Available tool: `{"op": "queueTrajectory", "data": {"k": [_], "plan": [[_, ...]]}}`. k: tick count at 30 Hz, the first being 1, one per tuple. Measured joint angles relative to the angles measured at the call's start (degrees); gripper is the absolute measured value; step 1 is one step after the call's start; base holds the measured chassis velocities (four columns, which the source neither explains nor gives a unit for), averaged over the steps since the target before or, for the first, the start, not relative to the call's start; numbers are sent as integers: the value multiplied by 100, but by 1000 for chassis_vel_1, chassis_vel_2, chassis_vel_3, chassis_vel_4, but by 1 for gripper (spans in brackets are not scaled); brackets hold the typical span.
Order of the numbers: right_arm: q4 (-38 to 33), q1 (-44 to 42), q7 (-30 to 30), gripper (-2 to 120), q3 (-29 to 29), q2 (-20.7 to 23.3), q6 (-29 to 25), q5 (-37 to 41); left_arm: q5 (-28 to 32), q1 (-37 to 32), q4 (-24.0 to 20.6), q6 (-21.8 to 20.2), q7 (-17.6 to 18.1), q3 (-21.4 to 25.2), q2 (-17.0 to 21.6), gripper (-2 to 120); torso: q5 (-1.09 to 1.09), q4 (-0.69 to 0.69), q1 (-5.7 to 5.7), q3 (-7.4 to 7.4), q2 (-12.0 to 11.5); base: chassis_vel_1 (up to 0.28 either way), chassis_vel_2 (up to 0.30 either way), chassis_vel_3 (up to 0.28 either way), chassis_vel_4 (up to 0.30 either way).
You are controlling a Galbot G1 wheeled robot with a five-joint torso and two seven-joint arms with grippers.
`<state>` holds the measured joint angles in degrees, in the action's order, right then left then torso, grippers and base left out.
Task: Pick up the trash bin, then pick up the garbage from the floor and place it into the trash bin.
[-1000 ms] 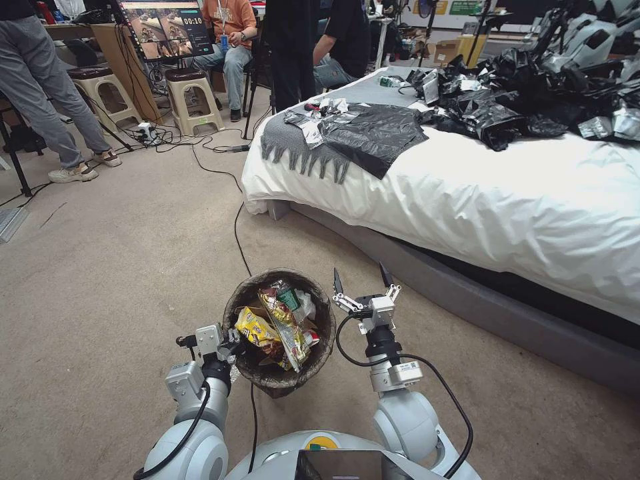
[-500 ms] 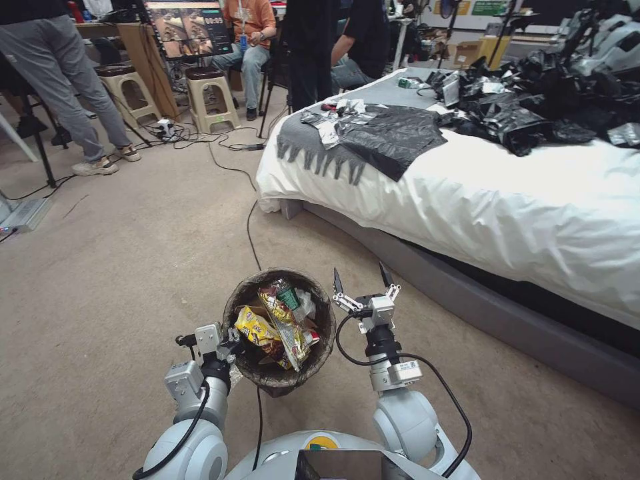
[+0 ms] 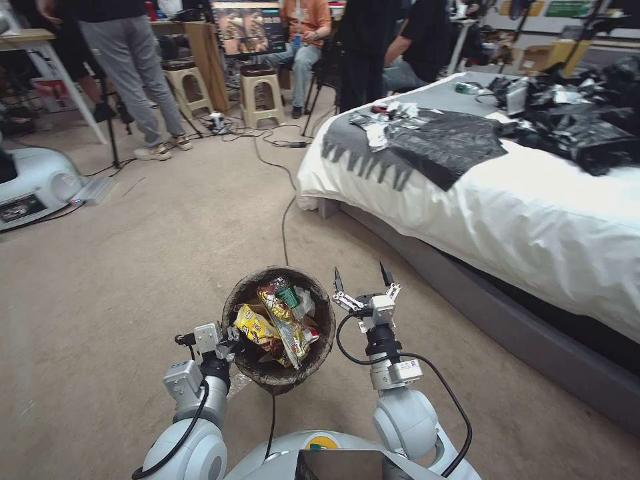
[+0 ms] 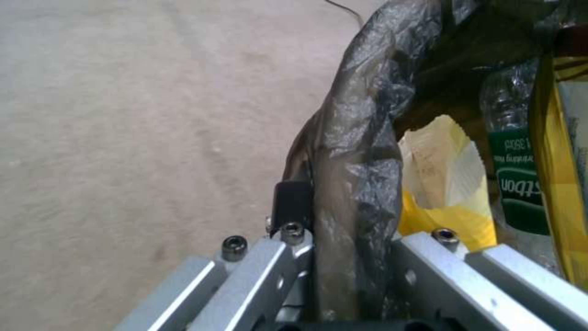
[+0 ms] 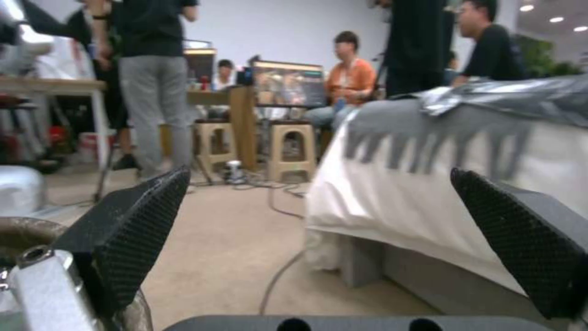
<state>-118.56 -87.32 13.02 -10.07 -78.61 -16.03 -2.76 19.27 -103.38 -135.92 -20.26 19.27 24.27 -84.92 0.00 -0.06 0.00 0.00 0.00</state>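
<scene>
Plastic-lined trash bin, full of garbage, hung clamped at its rim in the left end effector, the right end effector spread empty beside it; carrying looked underway, with more litter to find.

Both arms: glossy white rounded shells, silver-grey machined wrist blocks, black joint collars.

Right gripper: two black pointed fingers with a fine cross-hatched pad texture, on a thin silver linkage and a white square hub. A white tag with small dark print sits on the forearm segment, and a black cable loops from wrist to shoulder.

Left gripper: silver aluminium linkage bars with black socket-head screws, and a black fingertip block. A black cable runs along the forearm.

Torso top: white dome with a round yellow-green badge and a dark rectangular panel below.
</scene>
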Motion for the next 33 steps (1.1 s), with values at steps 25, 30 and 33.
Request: {"op": "queueTrajectory", "data": {"k": [25,30,33], "plan": [[-26,-20,-25,100,-38,-8,-1,6,-20,32,15,34,0,-5,5,0,0,0,0,0,0,122,130,125,123],[-29,-22,-31,100,-29,-20,-6,0,-58,57,72,183,-14,-9,5,0,0,-1,0,0,0,124,109,119,119],[-29,-21,-33,100,-18,-23,-8,-2,-65,58,75,199,-18,-9,4,0,0,-2,1,0,0,106,85,98,106]]}}
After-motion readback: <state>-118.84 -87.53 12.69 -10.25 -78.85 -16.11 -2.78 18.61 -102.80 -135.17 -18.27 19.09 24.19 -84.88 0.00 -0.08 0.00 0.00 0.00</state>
